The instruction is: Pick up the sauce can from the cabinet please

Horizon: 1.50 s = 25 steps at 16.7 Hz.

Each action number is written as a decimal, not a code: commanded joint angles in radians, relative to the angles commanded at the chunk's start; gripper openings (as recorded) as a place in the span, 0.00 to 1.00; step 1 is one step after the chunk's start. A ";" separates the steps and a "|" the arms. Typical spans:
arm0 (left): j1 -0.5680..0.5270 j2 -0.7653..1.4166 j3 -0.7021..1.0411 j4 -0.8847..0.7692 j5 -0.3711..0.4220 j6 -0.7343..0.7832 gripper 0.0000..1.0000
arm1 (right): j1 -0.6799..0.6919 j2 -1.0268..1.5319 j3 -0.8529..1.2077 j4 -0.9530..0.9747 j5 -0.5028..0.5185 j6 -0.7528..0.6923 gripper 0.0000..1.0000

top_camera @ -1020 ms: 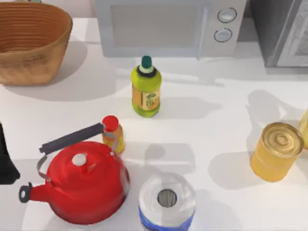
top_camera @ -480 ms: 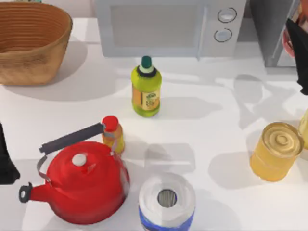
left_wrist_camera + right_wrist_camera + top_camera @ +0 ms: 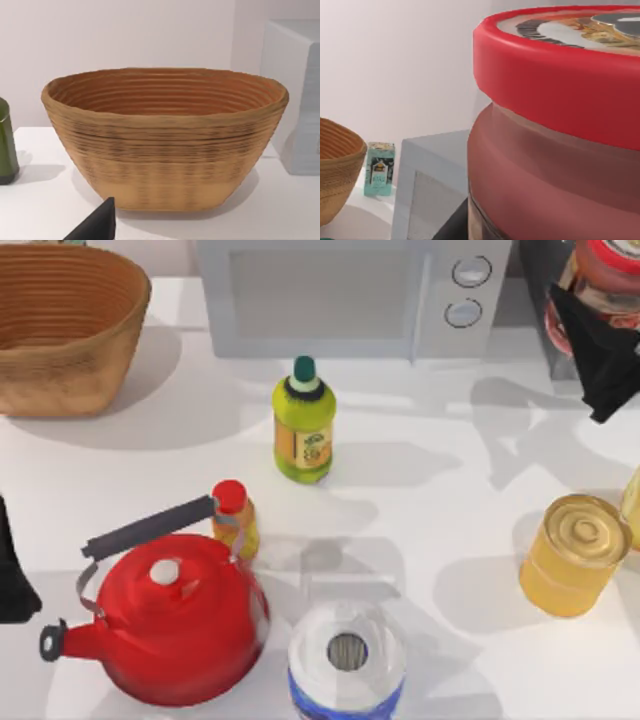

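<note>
White worktop (image 3: pixel 440 490), far right corner: right gripper (image 3: pixel 600 365) is holding the sauce can (image 3: pixel 610 270), fingers closing on its sides, raised in front of the grey cabinet (image 3: pixel 545 300). Left gripper (image 3: pixel 12 570) is sitting parked at left edge; its finger opening cannot be told.

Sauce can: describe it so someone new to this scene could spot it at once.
Start at the microwave at the table's back edge and go right to the top view's upper right corner. There the sauce can sits at the right gripper. Its red rim and dark label set it apart from the larger golden-yellow can nearer the front.
</note>
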 joint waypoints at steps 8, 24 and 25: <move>0.000 0.000 0.000 0.000 0.000 0.000 1.00 | -0.067 0.279 0.103 0.151 -0.120 0.005 0.00; 0.000 0.000 0.000 0.000 0.000 0.000 1.00 | -0.241 0.671 0.222 0.243 -0.304 0.045 0.00; 0.000 0.000 0.000 0.000 0.000 0.000 1.00 | -0.241 0.671 0.222 0.243 -0.304 0.045 0.00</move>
